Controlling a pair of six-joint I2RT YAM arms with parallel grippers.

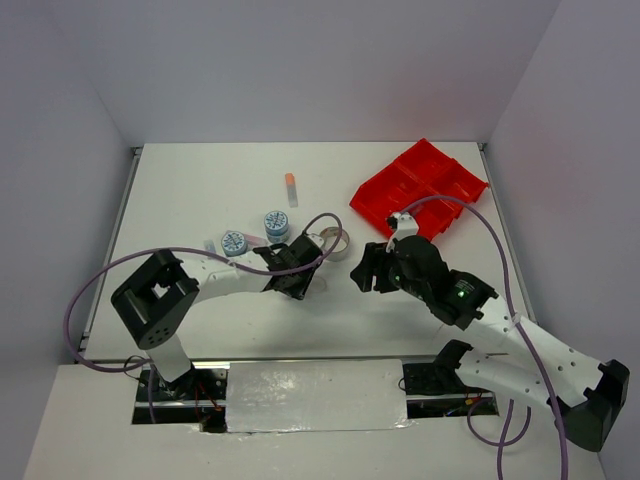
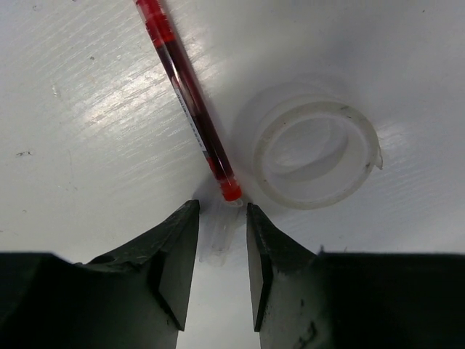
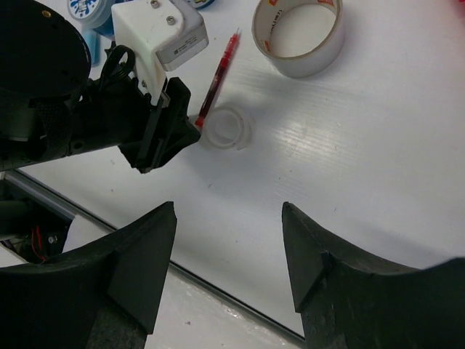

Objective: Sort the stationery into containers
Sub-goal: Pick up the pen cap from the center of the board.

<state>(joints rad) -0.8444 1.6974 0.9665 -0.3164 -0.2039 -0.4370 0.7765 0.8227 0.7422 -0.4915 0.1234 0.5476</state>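
Zero items are seen in the red tray [image 1: 418, 178]; the tip of the pen [image 2: 190, 109] is bracketed, ungripped, by the parted left gripper [image 2: 222, 218]; the right gripper [image 3: 229, 218] is spread, empty.

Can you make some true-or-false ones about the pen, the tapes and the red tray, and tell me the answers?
1. The red pen lies beside the clear tape ring on the table. True.
2. The patterned tubs sit in the red tray. False: they stand on the table, left of it.
3. The right claw is open and empty. True.
4. The left claw holds the big tape roll. False: the roll lies on the table; that claw is at the pen's end.
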